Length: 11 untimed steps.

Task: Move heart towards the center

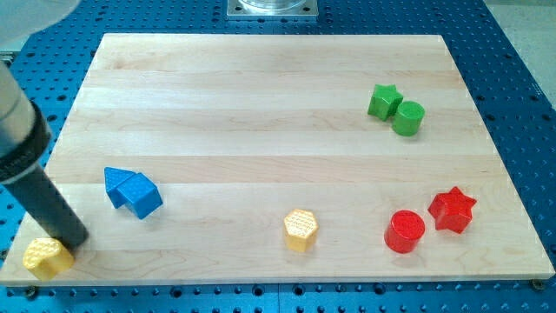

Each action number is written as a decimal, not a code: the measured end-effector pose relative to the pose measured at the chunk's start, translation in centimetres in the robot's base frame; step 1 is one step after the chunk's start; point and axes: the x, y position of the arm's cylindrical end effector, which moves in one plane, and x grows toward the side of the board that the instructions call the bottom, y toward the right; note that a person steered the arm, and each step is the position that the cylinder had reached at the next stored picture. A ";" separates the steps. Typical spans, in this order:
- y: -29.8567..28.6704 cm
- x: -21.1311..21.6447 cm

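A yellow heart (47,257) lies at the wooden board's bottom-left corner. My dark rod slants down from the view's top left. My tip (75,241) rests on the board against the heart's upper right side. The heart's top edge is in full view.
The board (261,104) sits on a blue perforated table. Two blue blocks (132,191) touch each other just right of and above the tip. A yellow hexagon (301,229) lies at bottom centre. A red cylinder (405,231) and a red star (452,209) are at bottom right. A green star (383,100) and a green cylinder (407,117) are at top right.
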 end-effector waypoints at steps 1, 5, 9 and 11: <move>-1.8 -1.8; -4.7 4.4; 14.7 0.7; 9.8 4.2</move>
